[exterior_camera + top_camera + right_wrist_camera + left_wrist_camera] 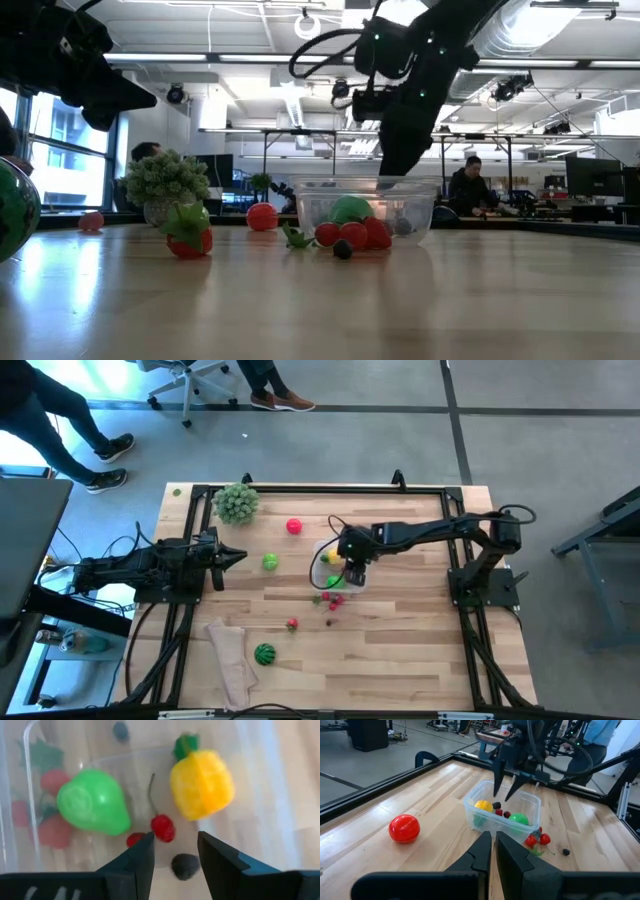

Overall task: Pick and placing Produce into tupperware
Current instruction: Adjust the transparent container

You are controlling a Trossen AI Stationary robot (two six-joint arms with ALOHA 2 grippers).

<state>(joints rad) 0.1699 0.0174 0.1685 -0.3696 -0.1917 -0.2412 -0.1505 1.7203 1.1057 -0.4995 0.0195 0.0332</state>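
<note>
Progress partial: my right gripper [352,576], fingers apart and empty, hangs over the clear square plastic tupperware [319,565] at table centre. Inside it: green pear-shaped toy [93,801], yellow pineapple toy [201,783], red cherries [162,827]. Outstanding: striped watermelon ball [264,654] at 7 o'clock, red tomato ball [294,527] at 11, green ball [270,562] at 9. Left gripper [238,556] waits, fingers together.

The worktop [400,650] is a light wooden slab bordered by a black frame. Resting directly on it: a clear tupperware [338,568] near the centre, a pale-green leafy ball [237,502] at the far left corner, a red ball [294,526], a green ball [270,562], a cluster of small red pieces [331,599] just beside the tupperware, a strawberry [292,624], a striped watermelon ball [264,654], and a beige cloth [231,660] at the near edge.
</note>
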